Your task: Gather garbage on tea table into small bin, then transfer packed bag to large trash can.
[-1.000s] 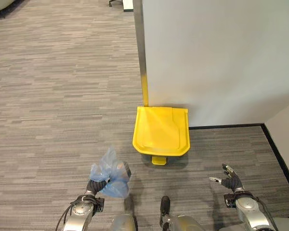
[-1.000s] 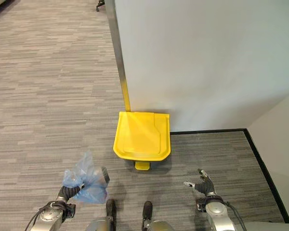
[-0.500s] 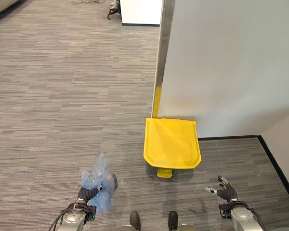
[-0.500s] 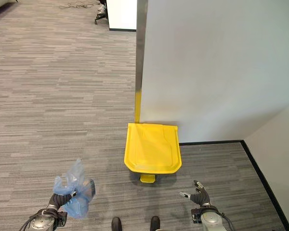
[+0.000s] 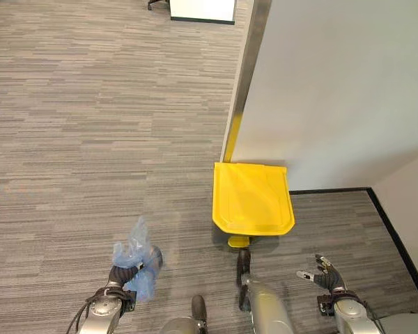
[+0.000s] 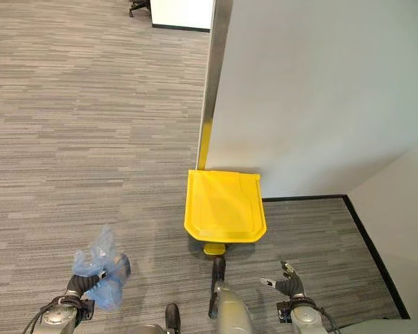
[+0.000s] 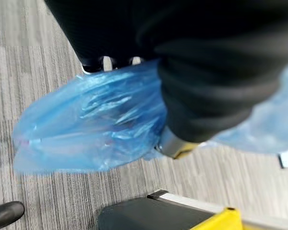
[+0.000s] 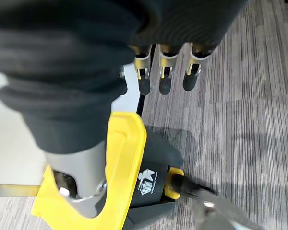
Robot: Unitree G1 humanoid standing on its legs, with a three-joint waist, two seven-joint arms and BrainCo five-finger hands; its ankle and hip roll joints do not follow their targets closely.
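Left eye view: left hand (image 5: 122, 277) clutches the blue bag (image 5: 136, 256) clear of the carpet, right hand (image 5: 325, 273) hangs loose-fingered, yellow bin (image 5: 253, 196) lid's closed.

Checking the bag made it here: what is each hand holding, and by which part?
The left hand is closed round the gathered neck of the blue plastic bag. The right hand holds nothing, its fingers relaxed.

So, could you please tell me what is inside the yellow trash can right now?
That cannot be seen: the yellow trash can has its lid down flat, covering the inside. The blue bag is not in it; the left hand holds it above the carpet.
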